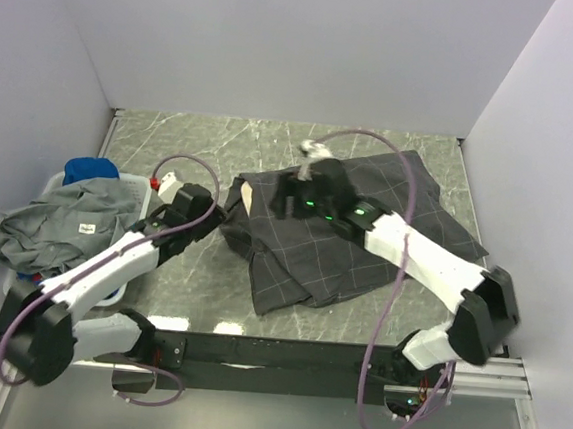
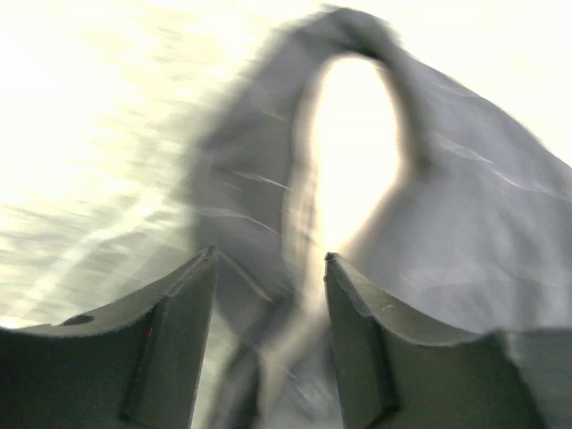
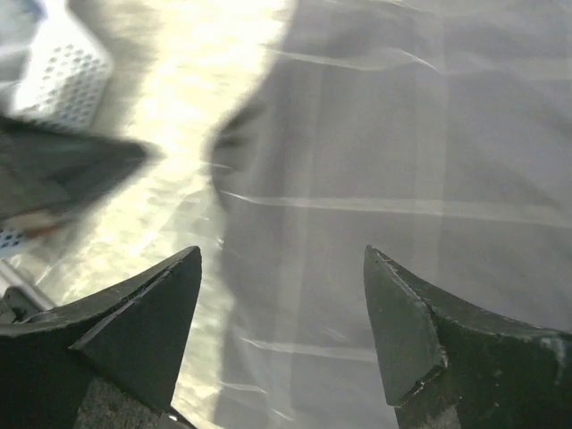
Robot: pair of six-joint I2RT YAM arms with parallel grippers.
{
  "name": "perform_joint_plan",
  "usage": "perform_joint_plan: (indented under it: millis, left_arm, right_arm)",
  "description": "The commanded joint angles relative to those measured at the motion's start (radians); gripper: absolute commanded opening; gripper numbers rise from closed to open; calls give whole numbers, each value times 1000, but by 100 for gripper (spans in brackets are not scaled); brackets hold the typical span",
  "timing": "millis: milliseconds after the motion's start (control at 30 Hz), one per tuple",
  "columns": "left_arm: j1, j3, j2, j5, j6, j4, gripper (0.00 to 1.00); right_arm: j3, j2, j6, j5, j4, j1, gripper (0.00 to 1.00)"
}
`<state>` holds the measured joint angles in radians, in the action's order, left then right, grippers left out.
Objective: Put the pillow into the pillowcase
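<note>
The dark charcoal pillowcase with a light grid lies rumpled in the middle of the table. Only a small cream patch of the pillow shows, at the case's left end. In the blurred left wrist view the pillow glows bright inside an arch of the pillowcase. My left gripper is open and empty just before that end. My right gripper is open and empty, hovering over the pillowcase near its left edge.
A white perforated basket stands at the left wall, holding a plain grey garment and a blue cloth. It also shows in the right wrist view. Grey walls close in the marble table on three sides.
</note>
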<state>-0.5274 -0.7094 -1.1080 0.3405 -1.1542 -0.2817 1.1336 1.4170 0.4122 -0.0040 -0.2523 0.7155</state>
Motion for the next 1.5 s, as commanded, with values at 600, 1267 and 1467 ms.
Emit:
perform_joint_plan:
  millis: [600, 1267, 1467]
  left_arm:
    - [177, -272, -573, -224, 93, 199, 1]
    - [449, -317, -154, -571, 280, 339, 4]
    - [463, -421, -285, -592, 309, 126, 19]
  right_arm:
    - [701, 636, -142, 463, -478, 164, 21]
    - [236, -167, -105, -237, -164, 60, 10]
    - [412, 101, -36, -362, -99, 101, 39]
